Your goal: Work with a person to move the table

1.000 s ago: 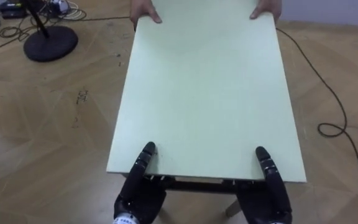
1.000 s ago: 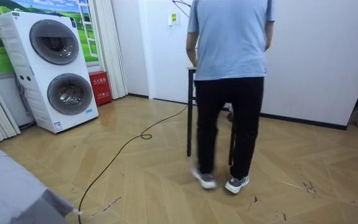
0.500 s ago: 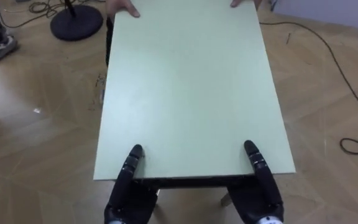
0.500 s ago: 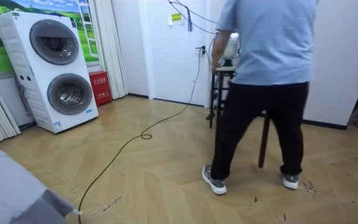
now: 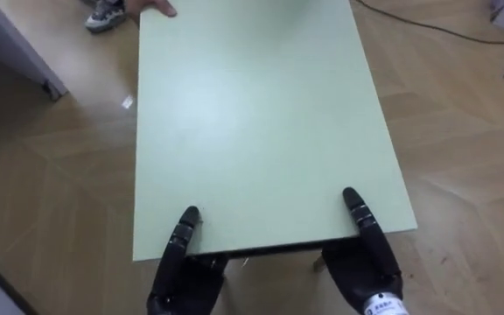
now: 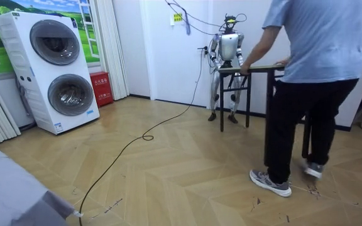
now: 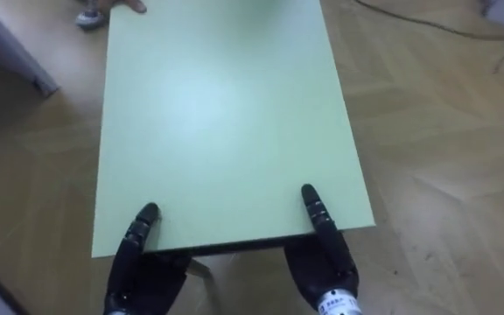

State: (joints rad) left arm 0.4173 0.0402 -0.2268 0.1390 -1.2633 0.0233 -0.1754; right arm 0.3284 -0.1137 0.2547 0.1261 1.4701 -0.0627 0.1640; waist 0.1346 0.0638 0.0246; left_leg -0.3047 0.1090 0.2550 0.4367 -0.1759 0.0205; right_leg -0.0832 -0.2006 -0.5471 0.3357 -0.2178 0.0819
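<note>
Left eye view: the pale green rectangular table (image 5: 252,114) runs lengthwise away from the robot. The black left hand (image 5: 185,273) and black right hand (image 5: 363,265) sit at its near edge, each with a thumb laid on top (the fingers are hidden beneath, so the grip cannot be told). A person's hand (image 5: 151,7) rests on the far left corner.

Room view: the robot stands by the white wall at one end of the table, with the person in a light blue shirt (image 6: 313,44) at the other end.

Right eye view: same arrangement, over a herringbone wooden floor (image 7: 427,131).
</note>
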